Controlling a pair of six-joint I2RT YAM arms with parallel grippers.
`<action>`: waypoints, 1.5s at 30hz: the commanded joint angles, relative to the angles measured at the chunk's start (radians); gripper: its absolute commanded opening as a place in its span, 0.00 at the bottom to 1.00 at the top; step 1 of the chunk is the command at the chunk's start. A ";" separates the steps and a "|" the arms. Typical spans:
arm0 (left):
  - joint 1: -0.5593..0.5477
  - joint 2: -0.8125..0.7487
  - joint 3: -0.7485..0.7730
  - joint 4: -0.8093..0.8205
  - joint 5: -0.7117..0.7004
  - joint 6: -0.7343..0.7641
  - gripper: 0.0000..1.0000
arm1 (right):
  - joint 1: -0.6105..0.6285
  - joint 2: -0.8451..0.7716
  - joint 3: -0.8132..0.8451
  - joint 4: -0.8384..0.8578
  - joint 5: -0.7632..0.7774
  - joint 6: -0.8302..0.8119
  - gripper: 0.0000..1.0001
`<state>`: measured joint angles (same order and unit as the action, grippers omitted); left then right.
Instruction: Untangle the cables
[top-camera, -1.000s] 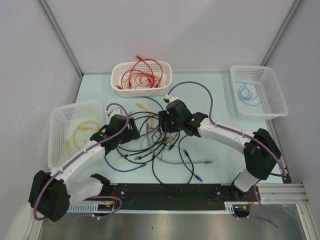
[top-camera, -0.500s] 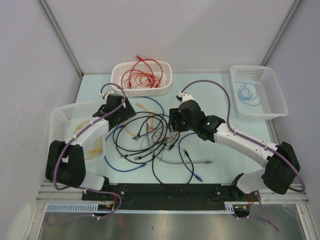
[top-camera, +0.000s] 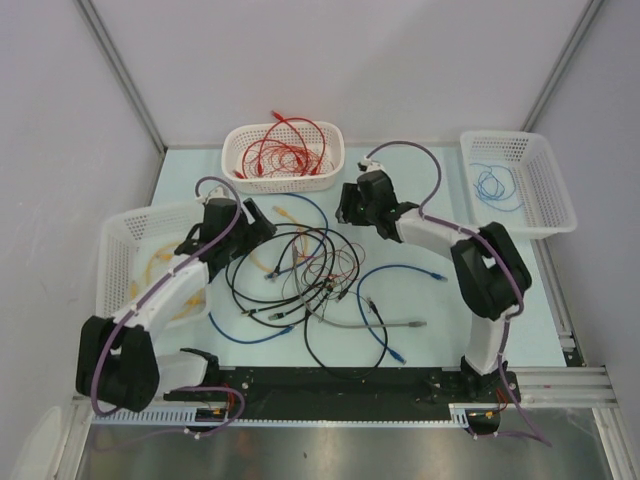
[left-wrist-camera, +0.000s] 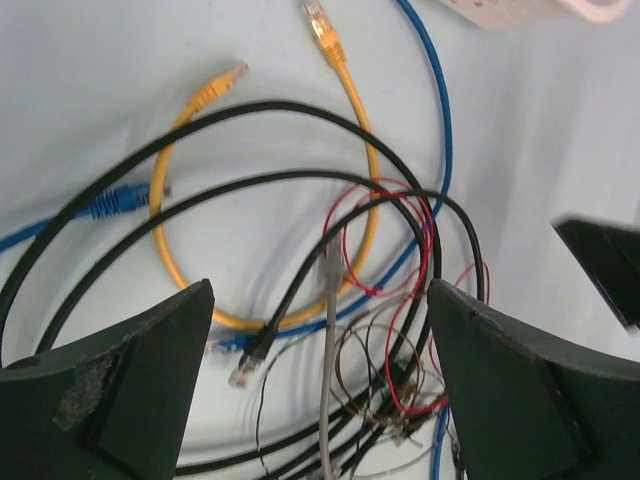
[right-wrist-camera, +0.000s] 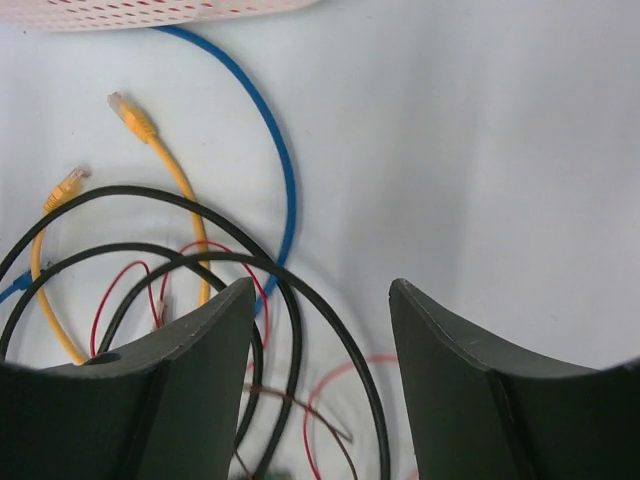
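Because the cables (top-camera: 300, 275) are thin, light and limp, any pull will probably drag neighbouring strands along, so a free plug end or an outer loop looks like a better place to grip than the knotted middle. From above, the tangle lies on the tabletop (top-camera: 440, 300) between the arms, with black loops over red, blue, grey and yellow strands. The left hand (top-camera: 255, 222) hangs at its far left edge and the right hand (top-camera: 350, 205) near the middle of its top edge, both too small there to tell their opening. Seen from the left wrist, the left hand is spread wide and empty above a yellow cable (left-wrist-camera: 360, 150), black loops (left-wrist-camera: 250, 110) and a snarl of red wire (left-wrist-camera: 385, 240). Which strand passes over which inside that snarl is hard to make out. Seen from the right wrist, the right hand is parted and holds nothing, above a blue cable (right-wrist-camera: 270, 130). Its fingers (right-wrist-camera: 150, 400) hide the strands beneath.
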<state>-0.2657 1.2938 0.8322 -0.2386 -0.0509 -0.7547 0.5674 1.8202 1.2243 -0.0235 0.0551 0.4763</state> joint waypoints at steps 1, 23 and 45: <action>-0.024 -0.140 -0.102 -0.005 0.039 -0.026 0.93 | 0.037 0.114 0.153 0.073 -0.043 -0.041 0.62; -0.044 -0.318 -0.260 -0.036 0.080 -0.034 0.92 | 0.101 0.445 0.392 -0.036 0.189 -0.149 0.63; -0.046 -0.401 -0.308 -0.047 0.086 -0.037 0.92 | 0.164 0.315 0.264 -0.187 0.387 -0.200 0.00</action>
<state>-0.3058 0.9333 0.5331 -0.2977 0.0303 -0.7715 0.7242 2.2498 1.5841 -0.0547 0.3843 0.2604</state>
